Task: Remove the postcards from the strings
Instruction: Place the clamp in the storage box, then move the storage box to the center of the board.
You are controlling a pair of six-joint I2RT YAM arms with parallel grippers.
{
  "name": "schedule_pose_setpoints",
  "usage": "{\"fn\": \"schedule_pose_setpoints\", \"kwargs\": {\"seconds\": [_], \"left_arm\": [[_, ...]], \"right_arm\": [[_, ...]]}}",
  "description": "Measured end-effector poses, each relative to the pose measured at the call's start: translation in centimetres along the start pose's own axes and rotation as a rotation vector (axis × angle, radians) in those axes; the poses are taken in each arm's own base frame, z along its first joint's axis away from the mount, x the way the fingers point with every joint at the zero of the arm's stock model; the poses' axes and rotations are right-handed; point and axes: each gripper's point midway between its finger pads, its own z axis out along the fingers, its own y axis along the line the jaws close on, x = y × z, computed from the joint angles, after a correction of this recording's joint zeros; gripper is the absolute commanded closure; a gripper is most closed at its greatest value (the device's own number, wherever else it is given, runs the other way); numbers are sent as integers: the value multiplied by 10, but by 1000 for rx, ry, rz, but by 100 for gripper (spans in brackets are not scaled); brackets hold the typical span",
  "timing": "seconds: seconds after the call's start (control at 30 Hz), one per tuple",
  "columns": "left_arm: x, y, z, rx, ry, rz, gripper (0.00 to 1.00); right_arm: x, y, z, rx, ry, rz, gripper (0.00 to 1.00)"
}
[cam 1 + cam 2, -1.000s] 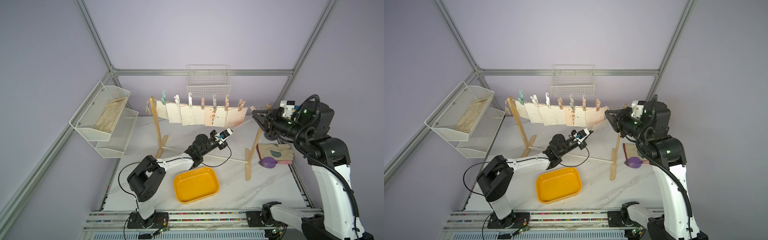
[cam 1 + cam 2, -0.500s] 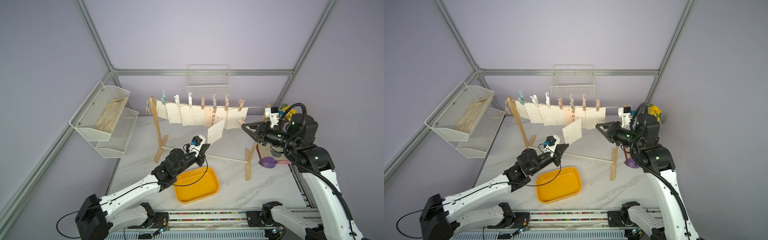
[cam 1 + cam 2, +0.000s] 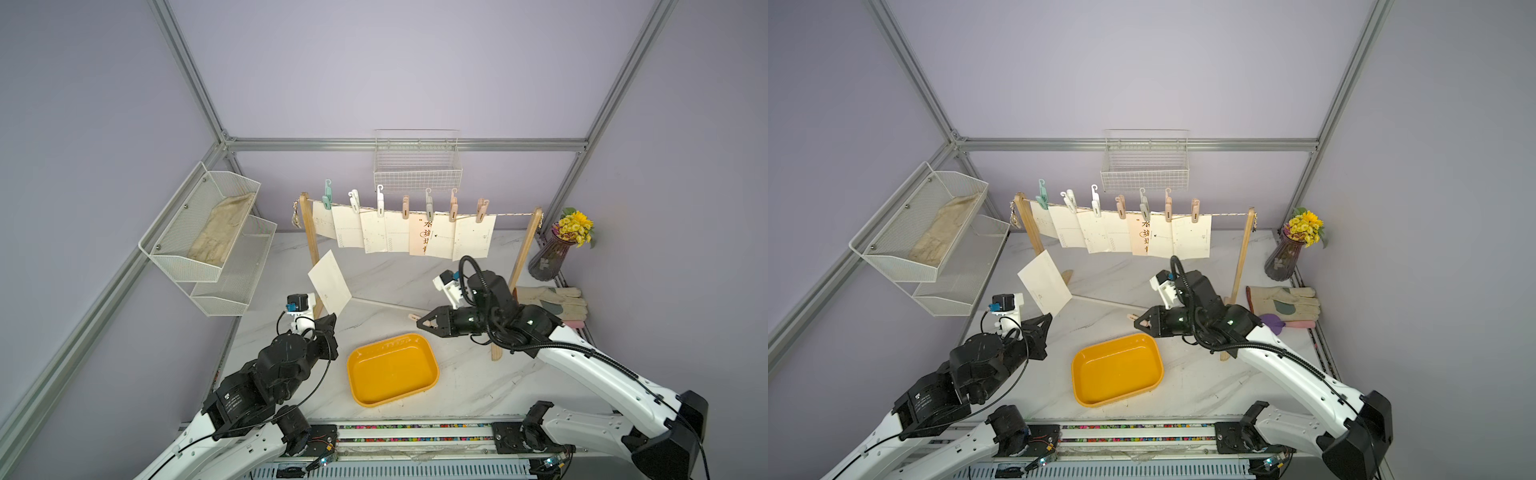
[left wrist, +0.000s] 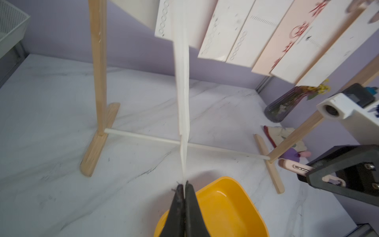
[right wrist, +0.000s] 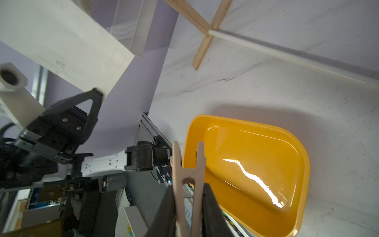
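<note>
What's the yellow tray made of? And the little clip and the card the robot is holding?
The yellow tray: probably glossy plastic; light glints off its smooth inside. The clip in the right gripper: pale, matte, maybe wood, maybe coloured plastic. The card in the left gripper: thin matte paper; edge-on it is a sliver.

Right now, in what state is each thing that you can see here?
left gripper: shut on the loose postcard's corner.
loose postcard: off the string, tilted, held in the air.
right gripper: shut on a clothespin.
hanging postcards: clipped to the string.
string: stretched between two posts.
yellow tray: empty.
vase: upright, with yellow flowers.
glove: lying flat.
</note>
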Motion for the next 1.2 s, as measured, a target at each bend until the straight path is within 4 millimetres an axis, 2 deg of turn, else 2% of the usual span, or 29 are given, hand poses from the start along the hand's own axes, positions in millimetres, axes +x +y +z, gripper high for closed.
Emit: {"fn": "schedule_pose_setpoints", "kwargs": {"seconds": [0.1, 0.13, 0.2, 0.23, 0.3, 0.4, 0.5, 0.63, 0.77, 1.03, 1.2], "left_arm": [[25, 20, 4, -130, 129, -8, 100], [33, 26, 4, -165, 163, -14, 100], [43, 35, 1, -216, 212, -15, 100], [46, 39, -1, -235, 230, -18, 100], [50, 44, -5, -263, 256, -25, 100], [57, 50, -10, -291, 287, -42, 100], [67, 55, -12, -321, 337, -48, 100], [79, 57, -12, -353, 401, -38, 100], [82, 58, -12, -362, 422, -39, 100], [85, 53, -5, -365, 438, -48, 100], [83, 46, 2, -344, 433, -66, 100]], "right_arm": [[22, -15, 41, 103, 93, -68, 85], [30, -21, 52, 137, 121, -86, 82], [42, -35, 70, 201, 169, -119, 69], [47, -43, 76, 232, 186, -135, 66], [50, -52, 81, 273, 199, -154, 54], [46, -58, 78, 316, 176, -181, 39], [39, -60, 73, 346, 140, -195, 32], [28, -65, 62, 402, 82, -190, 31], [26, -76, 45, 483, 49, -154, 31], [60, -130, 24, 705, 107, -74, 31], [68, -156, 23, 798, 136, -58, 31]]}}
